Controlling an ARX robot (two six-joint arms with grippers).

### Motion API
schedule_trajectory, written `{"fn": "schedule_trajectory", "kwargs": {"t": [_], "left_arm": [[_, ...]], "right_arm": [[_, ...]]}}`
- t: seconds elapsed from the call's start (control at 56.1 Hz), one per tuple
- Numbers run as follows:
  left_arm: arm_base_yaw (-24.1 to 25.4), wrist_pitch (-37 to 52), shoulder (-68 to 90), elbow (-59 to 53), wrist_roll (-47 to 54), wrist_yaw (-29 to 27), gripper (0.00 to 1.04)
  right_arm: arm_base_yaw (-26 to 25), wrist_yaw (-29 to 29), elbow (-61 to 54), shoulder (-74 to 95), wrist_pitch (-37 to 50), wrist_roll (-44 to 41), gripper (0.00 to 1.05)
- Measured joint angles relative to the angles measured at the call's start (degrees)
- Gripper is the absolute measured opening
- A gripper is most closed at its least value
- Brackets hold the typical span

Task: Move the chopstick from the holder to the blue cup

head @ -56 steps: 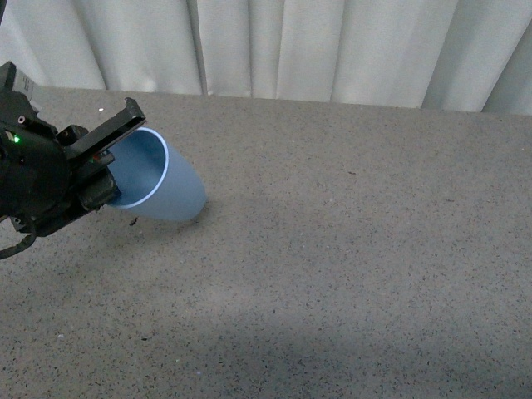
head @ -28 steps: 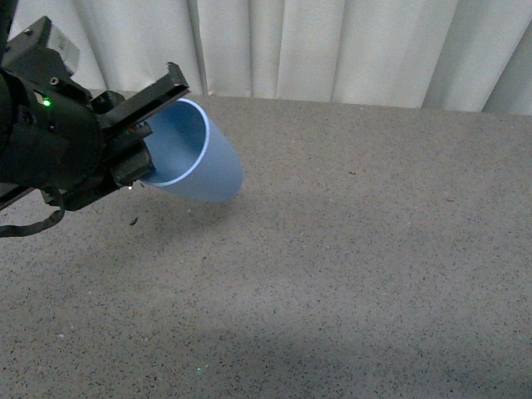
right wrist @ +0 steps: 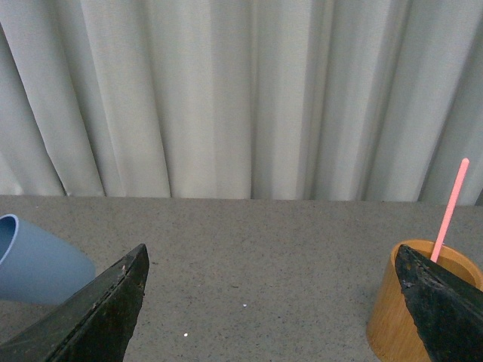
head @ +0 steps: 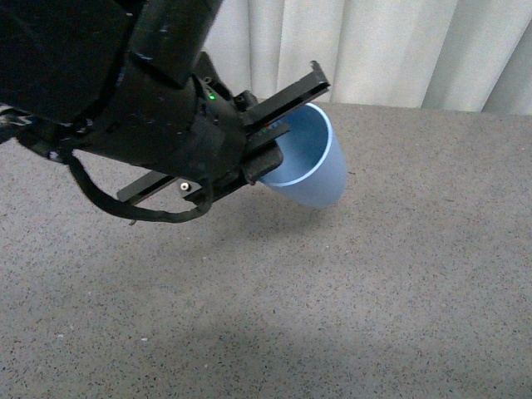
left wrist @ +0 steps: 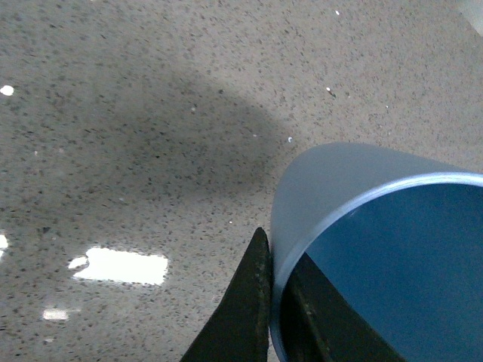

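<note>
My left gripper (head: 278,137) is shut on the rim of the blue cup (head: 312,170) and holds it tilted in the air over the grey table. In the left wrist view the cup (left wrist: 332,181) has one finger (left wrist: 245,302) outside its wall and the other inside. The cup also shows in the right wrist view (right wrist: 34,264). One pink chopstick (right wrist: 449,207) stands in a round wooden holder (right wrist: 396,317). My right gripper (right wrist: 275,298) is open and empty, with the holder just behind one fingertip.
The grey speckled table (head: 391,274) runs back to white curtains (head: 374,50). A black cable (head: 125,208) hangs under the left arm.
My left arm has lifted the blue cup and carried it to the right, toward the middle of the table. The arm now fills the upper left of the front view.
</note>
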Motion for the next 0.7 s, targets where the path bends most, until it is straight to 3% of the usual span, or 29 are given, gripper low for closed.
{"fn": "schedule_trajectory", "kwargs": {"t": [0.695], "left_arm": [[-7.6,-3.5,10.1,9.1,-1.0,-3.1,0.04]], "right_arm": [[0.0,0.0,0.0,0.0,0.0,0.0,0.95]]}}
